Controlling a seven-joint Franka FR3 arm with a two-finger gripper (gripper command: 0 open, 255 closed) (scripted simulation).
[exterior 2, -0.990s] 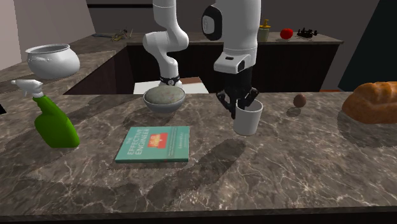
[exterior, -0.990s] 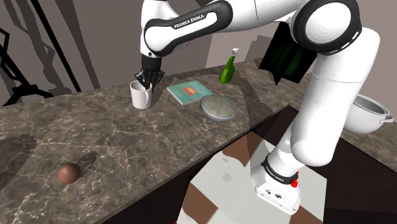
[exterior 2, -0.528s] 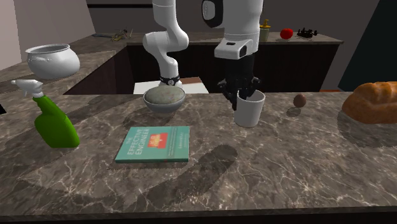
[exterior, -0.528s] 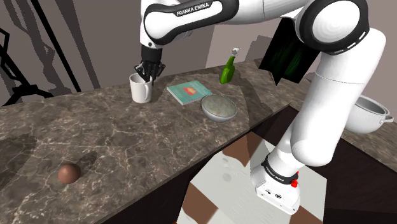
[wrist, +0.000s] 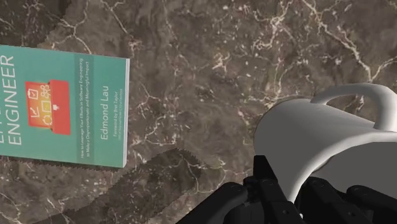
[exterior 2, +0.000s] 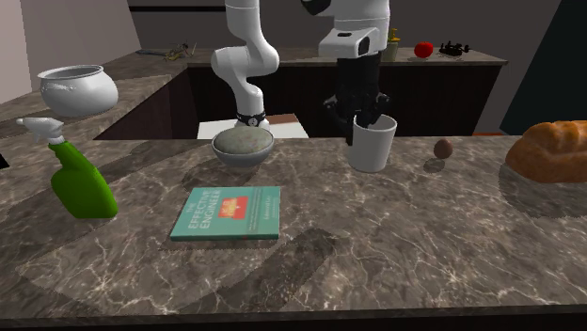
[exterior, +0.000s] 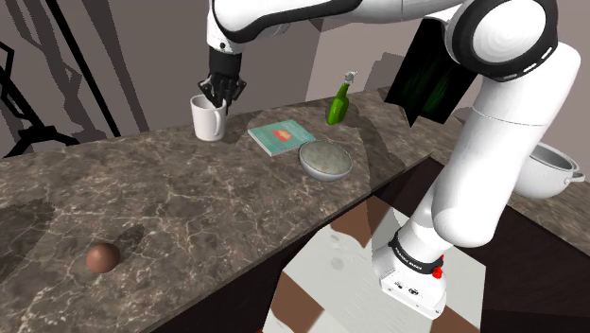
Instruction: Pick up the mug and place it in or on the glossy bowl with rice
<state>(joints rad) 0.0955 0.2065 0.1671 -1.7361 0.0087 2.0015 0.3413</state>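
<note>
Near the upper left of the shoulder view, the white mug [exterior: 208, 120] hangs upright from the gripper [exterior: 218, 95], mouth up and long axis vertical. The black fingers are closed on its rim wall, one inside the cup and one outside. From the wrist view, the handle sticks out on the side away from the book [wrist: 60, 105]. The mug's base looks well clear of the stone, though the gap cannot be judged surely.

Right of the mug in the shoulder view lies the teal book, flat, cover up. Beyond it, toward the counter's near edge, sits the grey glossy bowl [exterior: 326, 161], well apart from the mug. A green spray bottle [exterior: 338, 102] stands upright at the far end.

All of it rests on a dark brown marbled counter [exterior 2: 423, 244] with pale veins. A brown ball [exterior: 102, 256] lies at the lower left of the shoulder view. At the right edge of the second exterior view sits a loaf of bread [exterior 2: 550, 155]. A white pot [exterior 2: 78, 89] stands on a side counter at the upper left, before grey walls.
</note>
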